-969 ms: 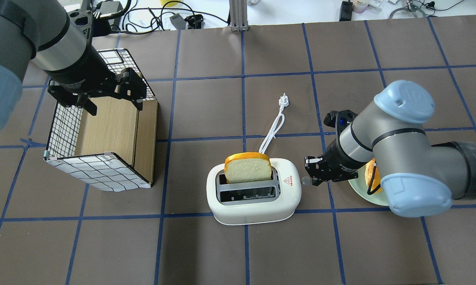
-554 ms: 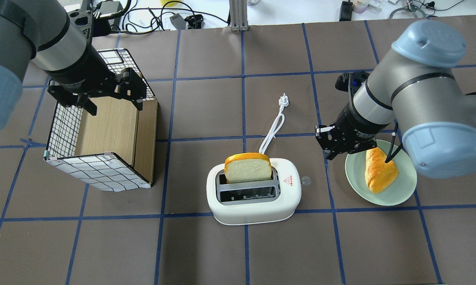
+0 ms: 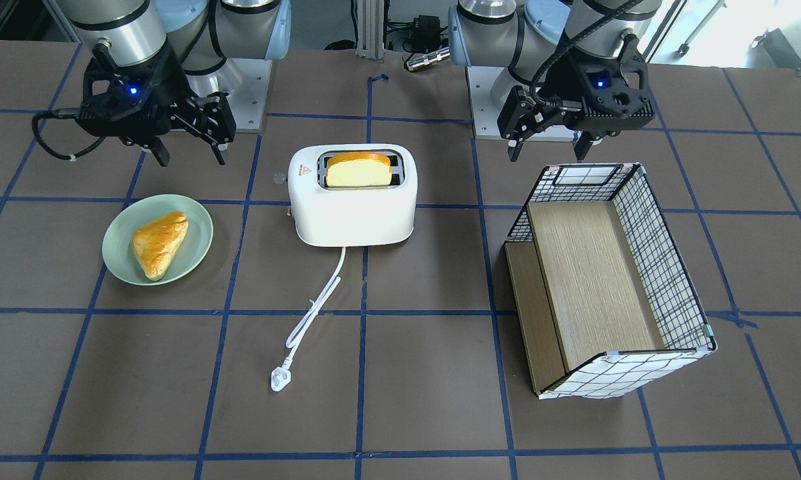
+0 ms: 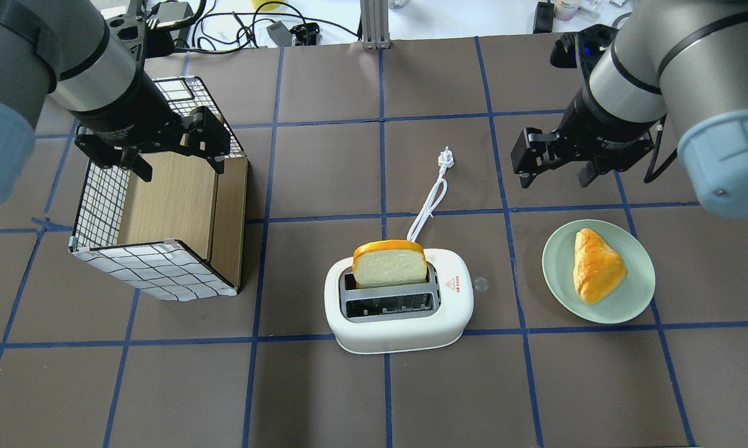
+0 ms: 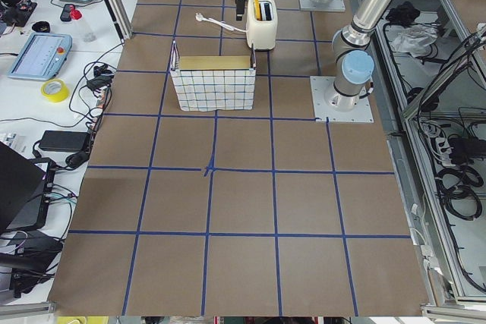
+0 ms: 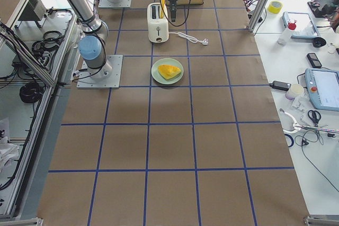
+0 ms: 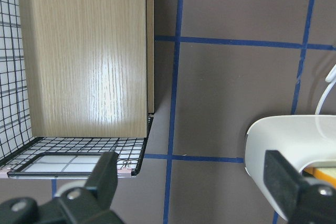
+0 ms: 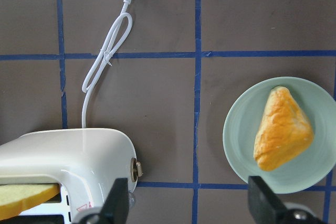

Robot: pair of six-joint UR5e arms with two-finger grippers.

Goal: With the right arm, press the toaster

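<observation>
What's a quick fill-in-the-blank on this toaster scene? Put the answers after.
The toaster holds ____ slice of bread.
The pastry lies on a plate coloured ____.
The right gripper hangs away from the toaster with its jaws ____.
The plug lies loose on the table, so the toaster is ____.
Missing words: one; green; open; unplugged.

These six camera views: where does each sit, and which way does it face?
Front-facing: across the table, facing robot; left gripper, right gripper.
Overhead: behind the robot, looking down; both grippers.
Exterior left: table's end; left arm near.
Exterior right: opposite end; right arm near.
Left wrist: down on basket; own fingers.
Right wrist: down on plate; own fingers.
All show the toaster.
</observation>
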